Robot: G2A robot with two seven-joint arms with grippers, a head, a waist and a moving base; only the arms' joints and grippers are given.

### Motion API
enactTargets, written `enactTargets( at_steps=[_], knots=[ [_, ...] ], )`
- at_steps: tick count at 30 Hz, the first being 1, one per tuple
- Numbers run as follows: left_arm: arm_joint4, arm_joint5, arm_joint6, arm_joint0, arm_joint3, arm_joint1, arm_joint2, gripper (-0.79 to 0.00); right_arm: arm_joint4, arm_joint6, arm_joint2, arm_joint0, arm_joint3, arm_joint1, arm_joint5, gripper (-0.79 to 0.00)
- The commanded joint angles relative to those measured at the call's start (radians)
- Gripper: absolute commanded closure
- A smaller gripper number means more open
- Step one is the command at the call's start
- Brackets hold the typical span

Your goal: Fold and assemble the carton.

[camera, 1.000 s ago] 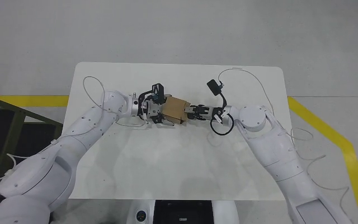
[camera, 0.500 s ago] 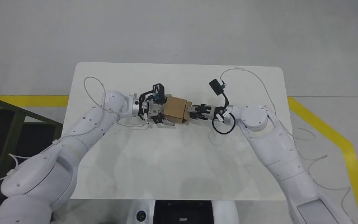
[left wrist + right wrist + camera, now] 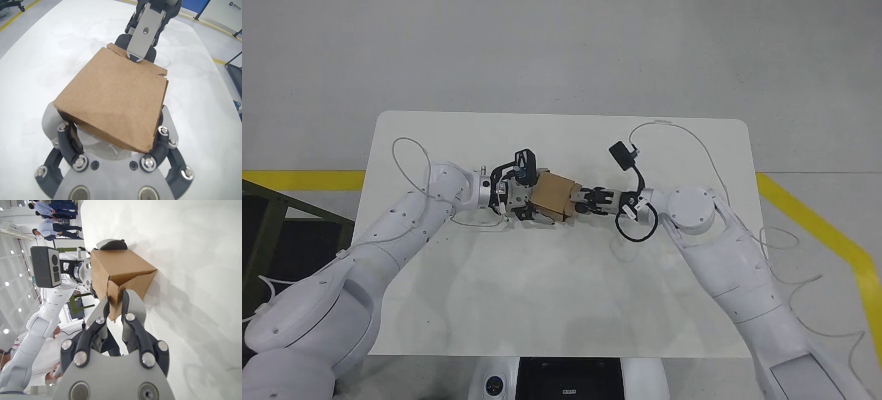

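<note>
**A big industrial hall fitted out as a robot test lab.**

The white table [image 3: 562, 300] stood on a smooth grey floor [image 3: 562, 50]. The floor was marked with yellow lines [image 3: 302, 181] of the kind painted around work cells. Past the table's far edge, the left wrist view showed more yellow floor striping. It also showed blue-and-white partition panels [image 3: 211, 6] on black feet and a black frame on castors [image 3: 22, 8]. The right wrist view showed a tall white room with rows of round ceiling lights [image 3: 6, 283] and green metal frames [image 3: 73, 303] standing behind the work area.
</note>
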Motion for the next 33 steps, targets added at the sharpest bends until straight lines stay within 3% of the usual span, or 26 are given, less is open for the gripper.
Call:
enactTargets(
  at_steps=[1, 20, 33],
  knots=[
    [0.001, 0.000, -0.001, 0.001, -0.001, 0.000, -0.001, -0.785, 0.002, 0.000, -0.001, 0.002, 0.003, -0.001, -0.002, -0.120],
    [0.004, 0.000, -0.010, 0.009, -0.010, -0.001, -0.011, -0.785, -0.005, -0.005, 0.008, -0.010, -0.019, 0.003, -0.002, -0.111],
    [0.008, 0.000, -0.014, 0.016, -0.008, 0.001, -0.019, -0.785, 0.014, -0.011, 0.026, -0.019, 0.002, 0.005, -0.023, -0.185]
  ],
)
